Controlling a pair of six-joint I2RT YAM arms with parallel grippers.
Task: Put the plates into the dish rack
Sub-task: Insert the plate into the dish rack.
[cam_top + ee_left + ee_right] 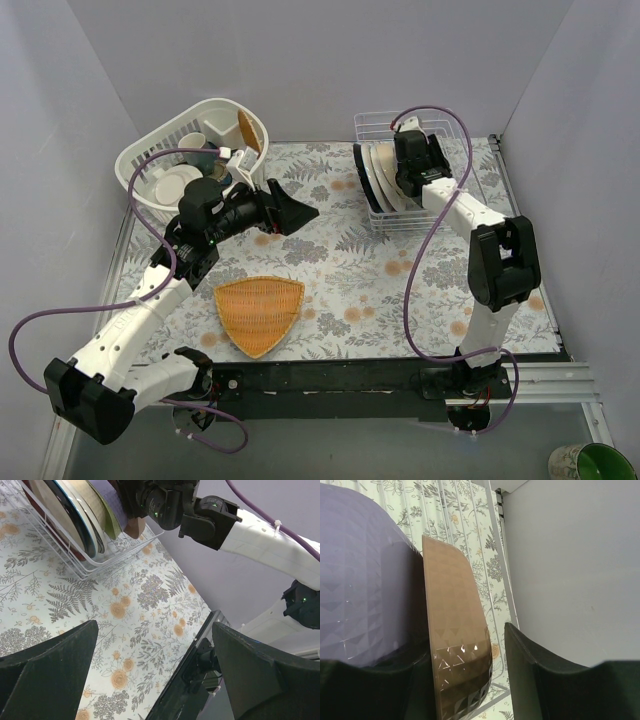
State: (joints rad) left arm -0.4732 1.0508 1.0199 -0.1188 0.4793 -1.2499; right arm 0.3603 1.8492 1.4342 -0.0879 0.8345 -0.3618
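Observation:
The white wire dish rack [386,216] stands at the back right with several plates [372,176] upright in its slots. My right gripper [410,176] hangs over the rack's right end. In the right wrist view its jaws stand open around a tan-brown rounded-square dish [452,615]. A gap shows between that dish and the right finger [535,675]. A lilac dish [360,580] stands just left of it. My left gripper [292,210] is open and empty above the table left of the rack. The left wrist view shows the rack [85,570] and its plates [65,510].
An orange woven triangular tray [258,312] lies on the floral mat near the front. A white slotted oval basket [150,160] with cups and a plate sits at the back left, behind my left arm. A green cup [590,462] is off the table, bottom right.

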